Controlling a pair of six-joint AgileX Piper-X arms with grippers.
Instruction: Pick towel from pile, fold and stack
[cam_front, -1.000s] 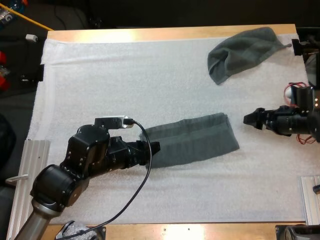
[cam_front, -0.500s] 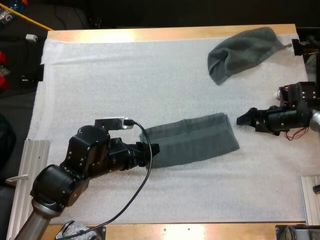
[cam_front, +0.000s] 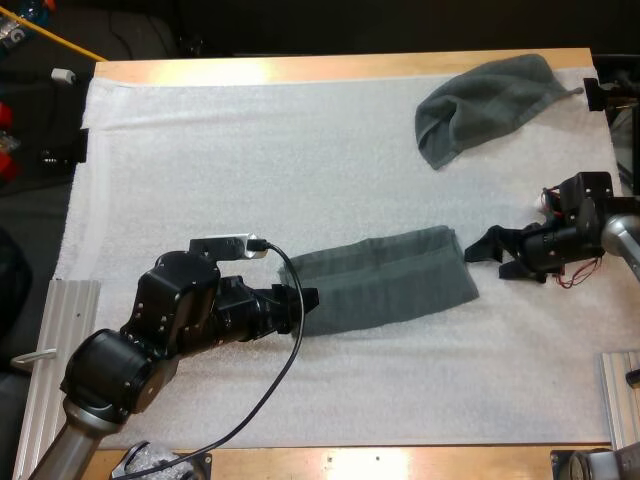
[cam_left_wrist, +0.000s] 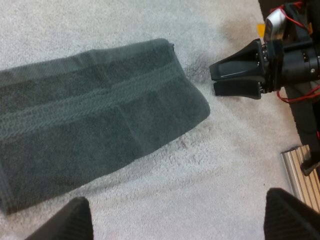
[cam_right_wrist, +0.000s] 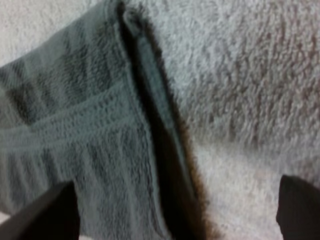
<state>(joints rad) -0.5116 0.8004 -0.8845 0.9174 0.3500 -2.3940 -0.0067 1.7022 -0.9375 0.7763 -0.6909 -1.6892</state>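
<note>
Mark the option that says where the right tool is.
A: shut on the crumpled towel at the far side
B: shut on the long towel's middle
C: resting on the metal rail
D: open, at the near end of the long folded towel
D: the right tool has its fingers apart at the end of the long folded towel, closed on nothing; the crumpled towel lies well away from it at the far side.

**Robot lab bench at work**

A robotics lab, by its fittings: a wooden table (cam_front: 330, 66) under a white mat (cam_front: 250, 160); a left arm (cam_front: 170, 320) and a right arm (cam_front: 590, 215) over it; aluminium rails (cam_front: 70, 330) at the near corners; bare red wiring (cam_front: 575, 280).
</note>
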